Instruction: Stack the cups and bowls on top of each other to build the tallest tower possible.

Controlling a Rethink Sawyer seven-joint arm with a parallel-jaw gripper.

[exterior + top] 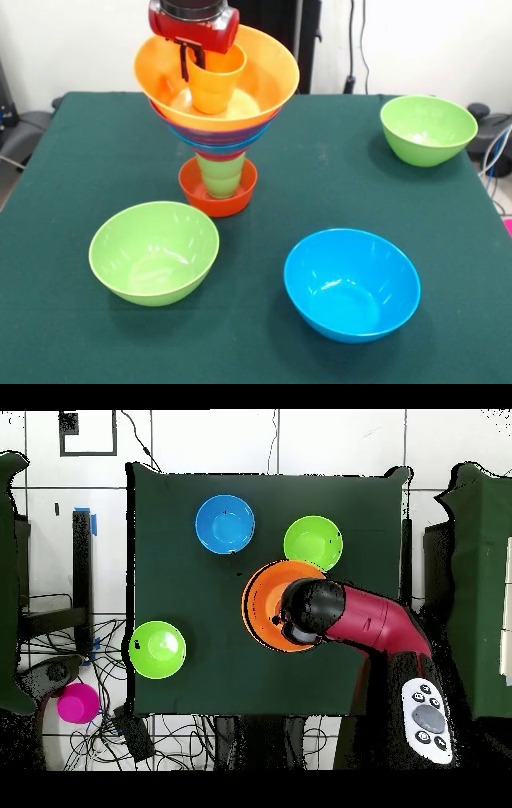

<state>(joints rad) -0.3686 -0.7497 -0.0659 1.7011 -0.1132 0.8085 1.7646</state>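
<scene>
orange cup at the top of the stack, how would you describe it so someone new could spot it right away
Find the tower at the far middle of the green table, under the red gripper. Its top piece is a very large orange bowl, and the orange cup stands upright inside it, a finger over its rim. Unlike the light green cup low in the tower, it is orange and uppermost.

No readable text or labels appear anywhere.
</scene>
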